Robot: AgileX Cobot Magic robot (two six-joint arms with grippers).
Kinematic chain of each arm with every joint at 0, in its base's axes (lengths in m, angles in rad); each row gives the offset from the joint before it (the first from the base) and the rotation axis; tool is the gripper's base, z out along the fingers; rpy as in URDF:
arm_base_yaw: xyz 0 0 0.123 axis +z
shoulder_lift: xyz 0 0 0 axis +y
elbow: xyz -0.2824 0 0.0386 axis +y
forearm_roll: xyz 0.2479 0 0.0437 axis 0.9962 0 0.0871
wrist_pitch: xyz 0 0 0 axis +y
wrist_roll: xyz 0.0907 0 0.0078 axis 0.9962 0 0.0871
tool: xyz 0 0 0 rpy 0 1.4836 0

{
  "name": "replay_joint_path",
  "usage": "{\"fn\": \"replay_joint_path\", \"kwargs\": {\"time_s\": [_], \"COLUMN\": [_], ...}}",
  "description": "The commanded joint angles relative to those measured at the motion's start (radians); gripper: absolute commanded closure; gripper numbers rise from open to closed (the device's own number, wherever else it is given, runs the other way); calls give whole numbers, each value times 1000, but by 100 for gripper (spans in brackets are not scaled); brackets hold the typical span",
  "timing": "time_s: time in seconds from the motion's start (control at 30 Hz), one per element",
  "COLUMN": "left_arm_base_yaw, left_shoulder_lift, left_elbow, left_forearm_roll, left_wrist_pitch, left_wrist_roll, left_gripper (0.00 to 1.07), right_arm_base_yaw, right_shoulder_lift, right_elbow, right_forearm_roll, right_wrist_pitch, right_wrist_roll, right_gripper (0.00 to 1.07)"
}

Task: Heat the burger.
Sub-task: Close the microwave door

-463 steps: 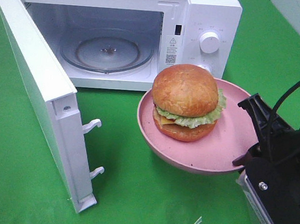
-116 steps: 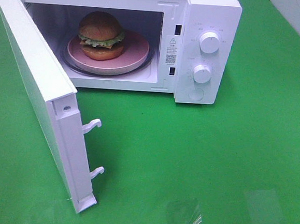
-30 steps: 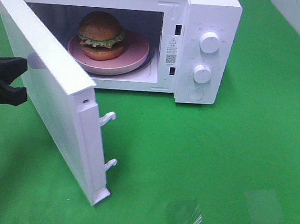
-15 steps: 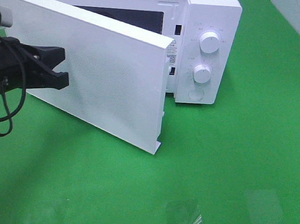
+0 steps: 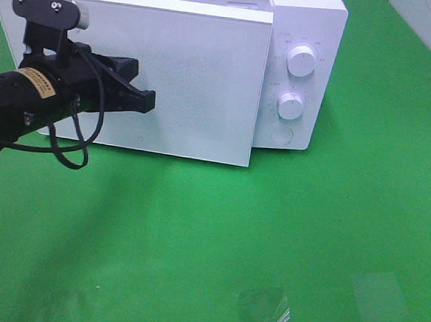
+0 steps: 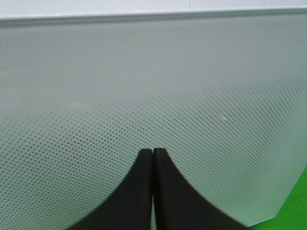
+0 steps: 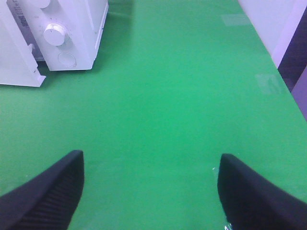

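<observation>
Exterior high: left gripper (image 5: 147, 100), jaws together, tips against the nearly shut microwave door (image 5: 208, 71). Right gripper (image 7: 149, 163) wide, empty, well apart from that door.

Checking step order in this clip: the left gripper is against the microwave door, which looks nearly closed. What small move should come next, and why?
Probably push the left gripper gently into the door until it latches: its shut jaws sit against the panel, and the door's free edge stands slightly out from the microwave front.

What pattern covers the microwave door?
The microwave door is white with a fine grid of tiny dots, clearest in the left wrist view.
</observation>
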Motion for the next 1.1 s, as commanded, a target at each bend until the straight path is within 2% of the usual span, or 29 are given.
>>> {"fn": "replay_joint_path", "kwargs": {"time_s": [0.03,0.43,0.6,0.63,0.67,0.7,0.73,0.77,0.8,0.97,1.1], "left_arm_base_yaw": [-26,-71,-71,-71,-71,-64,-64,-64,-64,-80,-108], "left_shoulder_lift": [30,170,196,204,204,212,212,214,210,190,155], "left_elbow": [-59,-291,-348,-375,-375,-400,-400,-415,-416,-410,-369], "left_forearm_roll": [-39,-94,-139,-176,-176,-216,-216,-247,-257,-254,-253], "left_wrist_pitch": [15,64,84,101,101,108,108,120,122,191,266], "left_wrist_roll": [18,12,20,60,60,116,116,151,155,155,153], "left_gripper": [107,107,107,107,107,107,107,107,107,107,107], "right_arm_base_yaw": [-5,-5,-5,-5,-5,-5,-5,-5,-5,-5,-5], "right_shoulder_lift": [-27,-27,-27,-27,-27,-27,-27,-27,-27,-27,-27], "right_elbow": [0,0,0,0,0,0,0,0,0,0,0], "right_forearm_roll": [0,0,0,0,0,0,0,0,0,0,0], "right_wrist_pitch": [-6,-6,-6,-6,-6,-6,-6,-6,-6,-6,-6], "right_wrist_roll": [2,2,2,2,2,2,2,2,2,2,2], "right_gripper": [34,34,34,34,34,34,34,34,34,34,34]}}
